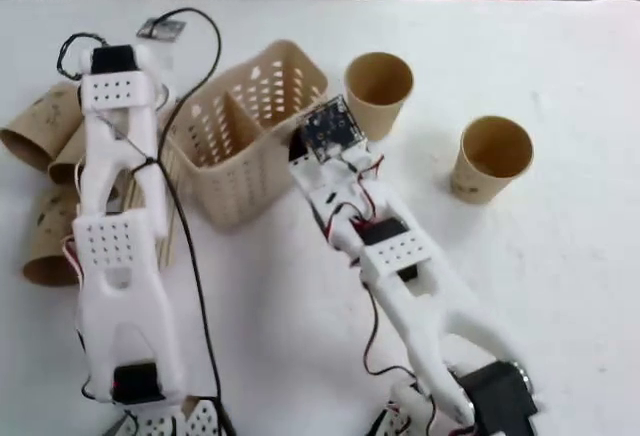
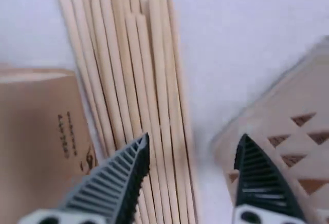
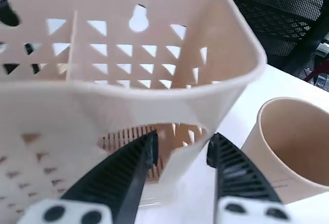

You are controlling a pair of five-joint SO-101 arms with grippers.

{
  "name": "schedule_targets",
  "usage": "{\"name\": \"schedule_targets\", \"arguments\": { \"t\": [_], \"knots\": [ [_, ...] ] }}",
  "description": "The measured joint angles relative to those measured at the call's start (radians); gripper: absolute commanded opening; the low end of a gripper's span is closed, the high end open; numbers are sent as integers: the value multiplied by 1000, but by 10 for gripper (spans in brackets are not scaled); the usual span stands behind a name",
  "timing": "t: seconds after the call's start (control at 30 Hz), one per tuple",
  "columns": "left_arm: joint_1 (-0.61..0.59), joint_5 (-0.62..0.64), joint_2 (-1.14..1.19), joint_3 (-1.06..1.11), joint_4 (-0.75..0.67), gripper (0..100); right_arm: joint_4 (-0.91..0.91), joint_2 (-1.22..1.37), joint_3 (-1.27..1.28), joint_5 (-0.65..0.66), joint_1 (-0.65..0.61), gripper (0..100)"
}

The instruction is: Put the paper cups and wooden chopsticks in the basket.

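Observation:
A bundle of wooden chopsticks (image 2: 139, 80) lies on the white table between a paper cup (image 2: 36, 126) on its side and the cream basket (image 2: 288, 106). My left gripper (image 2: 193, 152) hangs open just above the bundle, one finger over the sticks and the other by the basket wall. My right gripper (image 3: 182, 154) is shut on the basket (image 3: 154, 95) at its end wall. Two paper cups stand upright, one (image 1: 378, 91) next to that end of the basket (image 1: 285, 56) and another (image 1: 490, 161) farther right. Chopsticks (image 1: 165, 226) show beside the left arm.
Several more paper cups lie on their sides at the table's left edge (image 1: 40, 126) (image 1: 45, 236), partly under the left arm. Black cables (image 1: 200, 46) run along the left arm. The table's right side has free room.

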Motion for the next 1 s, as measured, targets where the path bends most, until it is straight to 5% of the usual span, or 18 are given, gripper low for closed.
{"name": "schedule_targets", "arguments": {
  "t": [0.47, 1.0],
  "knots": [
    [43, 28, -554, 723, -95, 278, 40, 155, -183, 2, 3, 159],
    [23, 28, -588, 727, -84, 278, 474, 147, -353, 3, 3, 159]
  ]
}}
